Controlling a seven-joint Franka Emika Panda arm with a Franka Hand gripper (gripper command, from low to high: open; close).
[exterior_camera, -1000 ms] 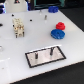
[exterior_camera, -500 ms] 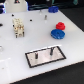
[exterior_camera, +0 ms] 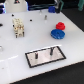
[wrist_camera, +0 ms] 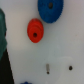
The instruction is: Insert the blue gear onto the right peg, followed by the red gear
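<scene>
The blue gear (exterior_camera: 57, 33) lies flat on the white table at the exterior view's right. The smaller red gear (exterior_camera: 60, 25) sits just behind it, almost touching. Both also show in the wrist view, the blue gear (wrist_camera: 50, 10) and the red gear (wrist_camera: 35, 30) seen from above, a small gap apart. The black-framed pale plate (exterior_camera: 56, 49) lies near the front, with the right peg (exterior_camera: 50, 50) standing bare on it and a shorter pin (exterior_camera: 37, 55) beside it. My gripper's fingers show in neither view.
A beige blocky object (exterior_camera: 18, 27) stands at the back on the exterior view's left. A small dark upright piece (exterior_camera: 45, 16) stands behind the gears; the wrist view shows two small dark studs (wrist_camera: 48, 67) and a dark edge (wrist_camera: 3, 60).
</scene>
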